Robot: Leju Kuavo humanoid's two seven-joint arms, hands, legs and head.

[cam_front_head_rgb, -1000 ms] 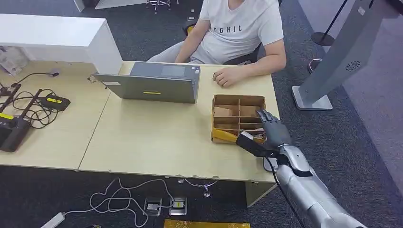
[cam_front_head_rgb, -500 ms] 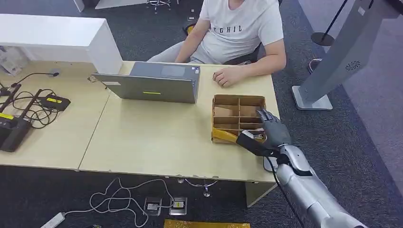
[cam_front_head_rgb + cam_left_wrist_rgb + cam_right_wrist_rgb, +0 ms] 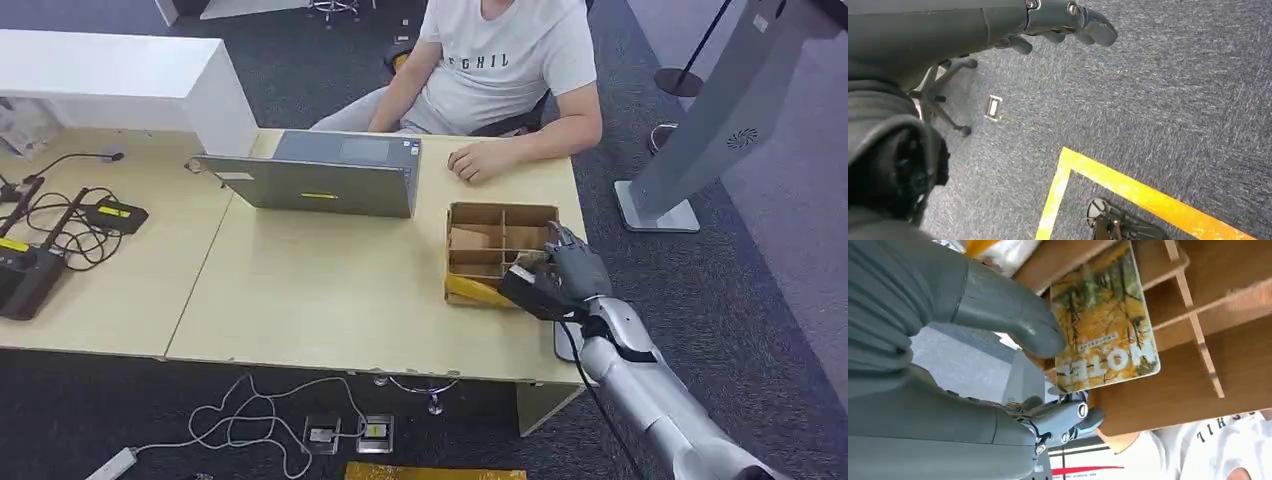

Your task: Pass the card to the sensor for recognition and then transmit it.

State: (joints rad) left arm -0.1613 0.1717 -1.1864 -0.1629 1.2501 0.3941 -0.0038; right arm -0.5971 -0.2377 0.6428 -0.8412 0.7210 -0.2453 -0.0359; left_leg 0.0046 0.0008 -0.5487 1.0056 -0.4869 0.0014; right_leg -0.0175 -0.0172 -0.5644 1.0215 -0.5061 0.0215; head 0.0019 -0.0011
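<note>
Nearest to me, my left hand (image 3: 1063, 22) hangs by my side over the carpet, fingers loosely curled and holding nothing, so no trouble there. My right hand (image 3: 570, 275) is at the near right corner of the box (image 3: 500, 215), and in the wrist view the thumb (image 3: 1013, 320) presses on the edge of the card (image 3: 1103, 320) while a finger (image 3: 1068, 417) sits under it; the card leans in a slot against a divider. I judge this a thin pinch on one edge. If I lift now, the card could pivot out or catch on the divider, and a snag could drag the light box along the table (image 3: 330, 290). Beyond the box, the laptop (image 3: 330, 175) and the person's hand (image 3: 470, 162) lie near, so a wide swing could strike them. I cannot tell which object is the sensor.
</note>
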